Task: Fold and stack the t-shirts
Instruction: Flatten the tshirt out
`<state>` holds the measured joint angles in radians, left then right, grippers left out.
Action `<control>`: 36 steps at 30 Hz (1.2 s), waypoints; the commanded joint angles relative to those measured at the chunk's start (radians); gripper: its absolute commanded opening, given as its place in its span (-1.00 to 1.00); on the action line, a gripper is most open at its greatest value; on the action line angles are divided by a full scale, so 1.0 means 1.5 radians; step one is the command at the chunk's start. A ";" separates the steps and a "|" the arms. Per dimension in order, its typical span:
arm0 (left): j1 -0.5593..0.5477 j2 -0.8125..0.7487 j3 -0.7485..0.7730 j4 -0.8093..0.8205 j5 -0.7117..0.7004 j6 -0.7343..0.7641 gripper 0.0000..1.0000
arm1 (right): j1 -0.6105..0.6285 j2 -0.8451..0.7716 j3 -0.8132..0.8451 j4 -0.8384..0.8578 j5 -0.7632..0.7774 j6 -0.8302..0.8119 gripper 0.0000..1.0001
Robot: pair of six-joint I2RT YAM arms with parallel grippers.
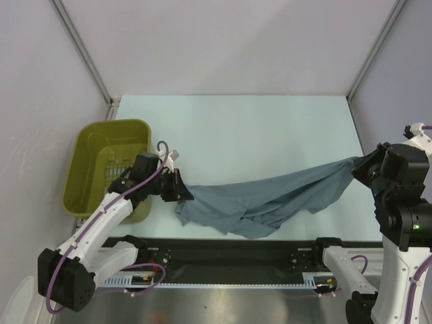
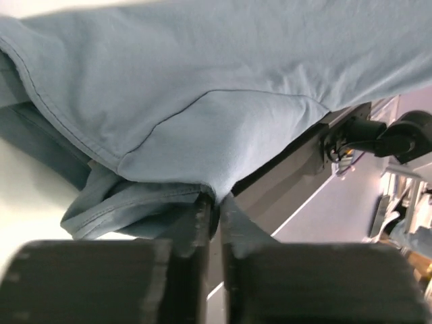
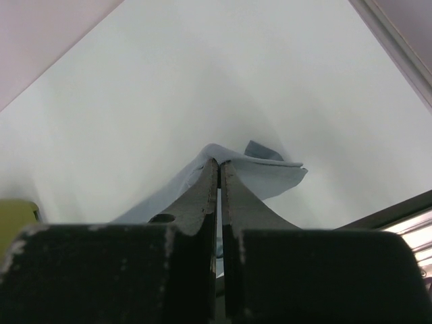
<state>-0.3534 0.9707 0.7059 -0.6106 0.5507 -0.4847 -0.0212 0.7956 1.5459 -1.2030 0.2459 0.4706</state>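
Note:
One slate blue-grey t-shirt is stretched between the two grippers above the pale table, its middle sagging in folds near the front edge. My left gripper is shut on the shirt's left end, beside the olive basket; the left wrist view shows the cloth pinched at the fingertips. My right gripper is shut on the shirt's right end, lifted at the table's right side. In the right wrist view the cloth peaks over the closed fingertips.
An olive basket stands at the left of the table, touching the left arm. A black rail runs along the near edge. Pale walls enclose the table at back and sides.

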 commanded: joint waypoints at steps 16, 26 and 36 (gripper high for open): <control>-0.009 -0.074 0.025 0.042 0.007 -0.044 -0.76 | -0.001 0.003 0.005 0.010 -0.029 0.001 -1.00; -0.009 -0.043 0.077 -0.054 -0.174 0.013 0.52 | -0.001 0.005 0.007 0.023 -0.034 -0.008 -1.00; -0.012 -0.033 0.023 0.014 -0.078 -0.020 -0.15 | -0.001 0.019 0.012 0.034 -0.035 -0.015 -1.00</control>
<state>-0.3641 0.9390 0.7422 -0.6331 0.3882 -0.5007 -0.0216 0.8169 1.5459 -1.1995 0.1940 0.4660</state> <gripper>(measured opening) 0.445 0.018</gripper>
